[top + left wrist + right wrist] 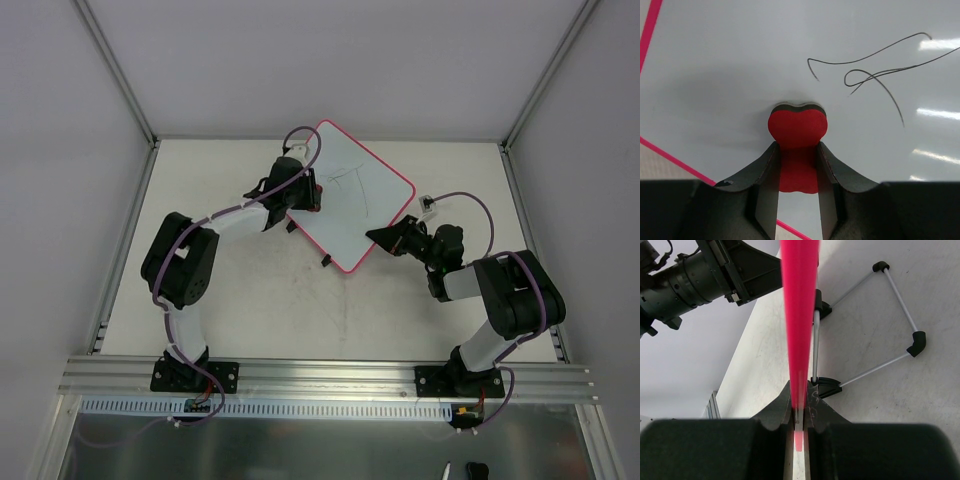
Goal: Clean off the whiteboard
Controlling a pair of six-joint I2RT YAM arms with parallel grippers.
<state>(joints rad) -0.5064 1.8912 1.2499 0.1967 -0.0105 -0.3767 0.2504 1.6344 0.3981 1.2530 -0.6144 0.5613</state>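
One whiteboard [368, 212] edge between fingers of the right gripper [799, 416]

Bright, even light from above leaves only faint shadows on the surface [300, 300]. On the whiteboard [730, 50] I see glare streaks at right and a soft shadow round my eraser [797, 127]. Its rim [799, 315] blurs, seen from my right wrist.

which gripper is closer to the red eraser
Left. The left gripper holds the eraser against the whiteboard; the right gripper clamps the board's rim on the opposite side.
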